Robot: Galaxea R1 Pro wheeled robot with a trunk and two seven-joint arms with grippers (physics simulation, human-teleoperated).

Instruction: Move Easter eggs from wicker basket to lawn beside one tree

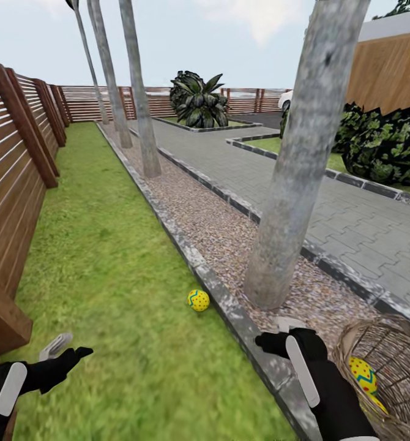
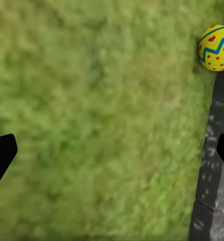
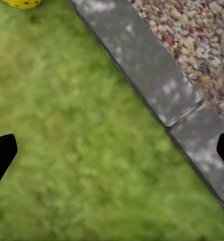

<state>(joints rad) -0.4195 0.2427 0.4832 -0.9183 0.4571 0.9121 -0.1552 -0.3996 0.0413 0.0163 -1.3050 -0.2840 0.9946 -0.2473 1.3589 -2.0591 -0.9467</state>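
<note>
While one yellow Easter egg with red dots and a blue-green zigzag band [image 1: 198, 300] already lies on the short green lawn [image 1: 113, 257], tucked against the grey stone kerb [image 1: 229, 309] and near the foot of the thick mottled-grey palm-like trunk [image 1: 297, 184], I count the job as about a third done. That trunk stands in the pebble gravel strip [image 1: 229, 233] just across the kerb, so the egg reads to me as next to the tree.

Both my grippers are empty. My left gripper [image 1: 61, 349] hovers over the grass with its jaws spread wide, nothing between them; its wrist camera looks down on turf, the kerb and the placed egg. My right gripper [image 1: 284, 334] hangs above the kerb, jaws likewise wide apart and holding nothing.

At my right sits the round brown open-weave wicker basket [image 1: 407, 355]. A second patterned egg [image 1: 363, 373] shows inside it, partly masked by my right forearm. I cannot tell from here whether the third lies beside it; a yellow sliver lower down may be it.

So the step in hand is going back for another egg. My next move, as I judge it, calls for swinging the right arm over the basket rim, clearing the weave, lowering the open jaws around the egg's middle and closing gently, since a smooth round shell could squirt out.
</note>
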